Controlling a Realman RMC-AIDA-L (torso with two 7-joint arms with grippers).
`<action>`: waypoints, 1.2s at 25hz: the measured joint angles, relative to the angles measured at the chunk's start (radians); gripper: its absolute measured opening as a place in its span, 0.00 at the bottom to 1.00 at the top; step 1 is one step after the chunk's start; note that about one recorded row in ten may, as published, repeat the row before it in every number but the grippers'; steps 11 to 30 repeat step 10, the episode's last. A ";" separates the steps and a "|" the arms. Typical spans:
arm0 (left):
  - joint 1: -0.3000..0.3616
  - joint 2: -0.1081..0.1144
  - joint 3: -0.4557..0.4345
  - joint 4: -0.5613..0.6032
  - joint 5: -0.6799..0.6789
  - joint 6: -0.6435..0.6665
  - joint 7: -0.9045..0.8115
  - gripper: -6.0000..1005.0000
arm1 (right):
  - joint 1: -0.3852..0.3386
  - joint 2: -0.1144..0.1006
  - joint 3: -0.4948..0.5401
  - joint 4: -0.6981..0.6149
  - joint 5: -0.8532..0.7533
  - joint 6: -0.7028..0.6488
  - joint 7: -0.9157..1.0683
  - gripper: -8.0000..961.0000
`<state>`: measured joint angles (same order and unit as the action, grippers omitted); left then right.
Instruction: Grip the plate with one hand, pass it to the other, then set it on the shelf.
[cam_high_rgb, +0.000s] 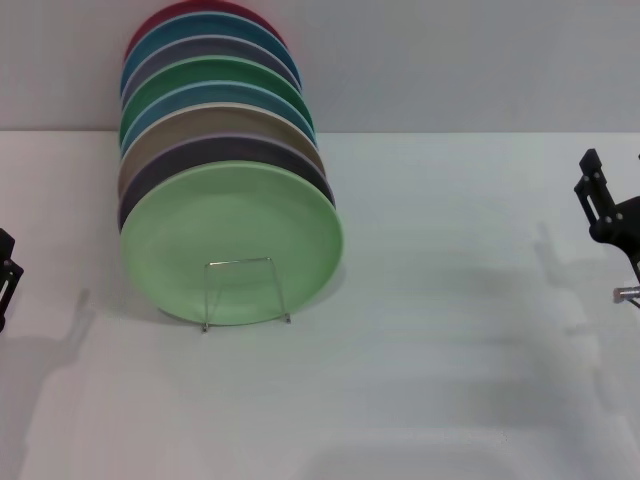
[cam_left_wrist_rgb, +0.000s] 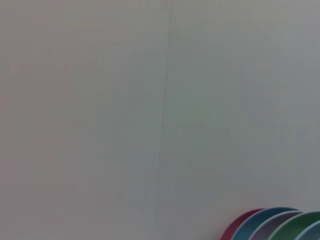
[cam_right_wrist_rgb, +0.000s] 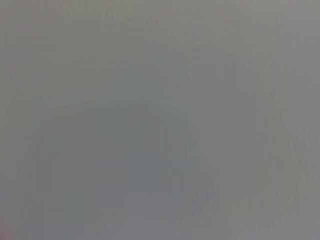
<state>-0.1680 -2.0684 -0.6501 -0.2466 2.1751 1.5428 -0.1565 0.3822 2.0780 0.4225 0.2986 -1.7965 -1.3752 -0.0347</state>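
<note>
The light mint-green plate (cam_high_rgb: 232, 235) stands on edge at the front of a row of plates, left of centre in the head view. The shelf (cam_high_rgb: 245, 291), a thin silver wire rack, shows its small looped front against the plate's lower part. My left gripper (cam_high_rgb: 6, 277) sits at the far left edge, well apart from the plates. Over at the far right edge is my right gripper (cam_high_rgb: 608, 208), raised above the table and holding nothing that I can see. The right wrist view shows only a plain grey surface.
Behind the mint plate, several more plates stand on edge in a row: dark purple (cam_high_rgb: 215, 155), tan, blue, darker green (cam_high_rgb: 205, 78), lilac, blue and red. Their tops (cam_left_wrist_rgb: 280, 225) show in the left wrist view. The white table (cam_high_rgb: 450, 330) stretches to the right and front.
</note>
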 joint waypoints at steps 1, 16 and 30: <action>-0.002 -0.001 -0.002 0.001 0.000 -0.004 0.002 0.82 | 0.004 0.000 0.001 -0.005 0.001 0.000 0.000 0.60; -0.015 -0.005 -0.056 -0.003 -0.002 -0.055 0.006 0.81 | 0.047 0.000 0.004 -0.054 -0.001 0.002 0.001 0.69; -0.015 -0.005 -0.056 -0.003 -0.002 -0.055 0.006 0.81 | 0.047 0.000 0.004 -0.054 -0.001 0.002 0.001 0.69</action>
